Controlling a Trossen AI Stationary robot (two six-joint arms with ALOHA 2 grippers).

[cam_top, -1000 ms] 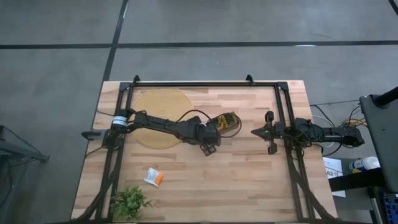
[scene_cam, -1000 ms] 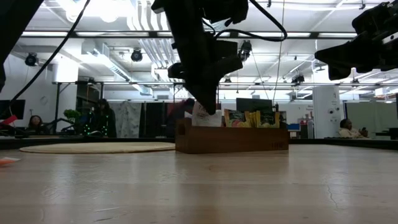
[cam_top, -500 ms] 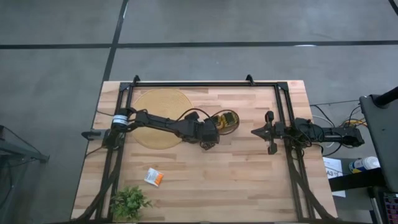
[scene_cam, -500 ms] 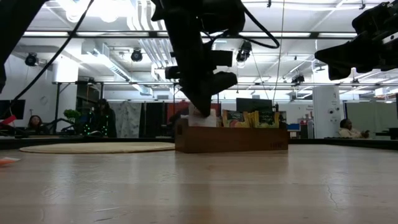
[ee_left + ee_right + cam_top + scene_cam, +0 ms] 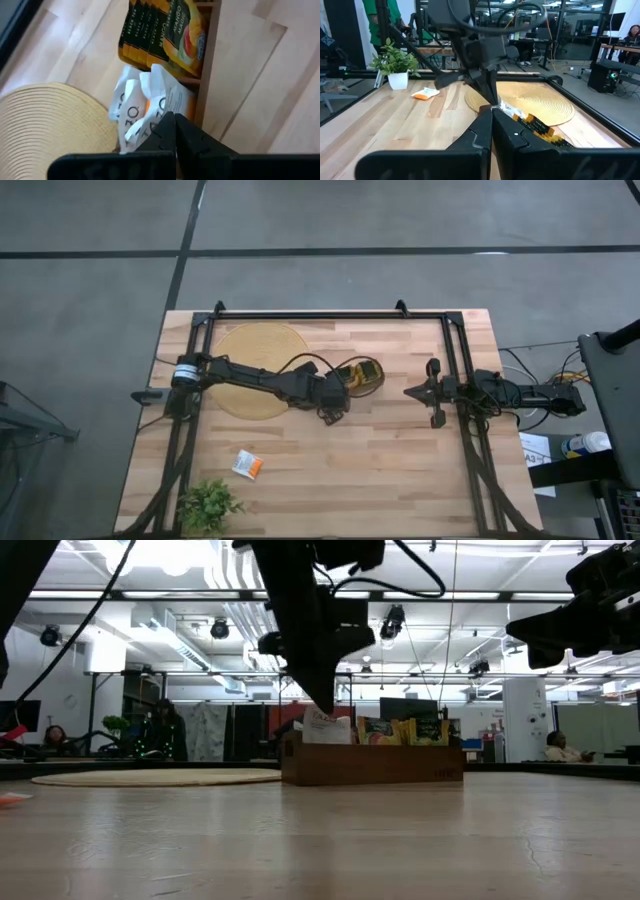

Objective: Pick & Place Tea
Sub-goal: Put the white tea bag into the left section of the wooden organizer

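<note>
1. I am holding my left jaws (image 5: 335, 398) pressed together, empty, tips down at the near end of the wooden tray (image 5: 372, 765), right over the white tea bags (image 5: 145, 107) standing in its end slot.
2. Yellow and green tea bags (image 5: 170, 32) are filling the next slot, packed upright.
3. The tray is sitting just beside the round woven mat (image 5: 258, 368), so that side is feeling tight.
4. One loose tea bag (image 5: 247, 465) is lying on open tabletop (image 5: 390, 470), near the small plant (image 5: 207, 504) at the front edge.
5. My right jaws (image 5: 412, 391) are waiting closed, empty, well apart from the tray, with bare wood between.
</note>
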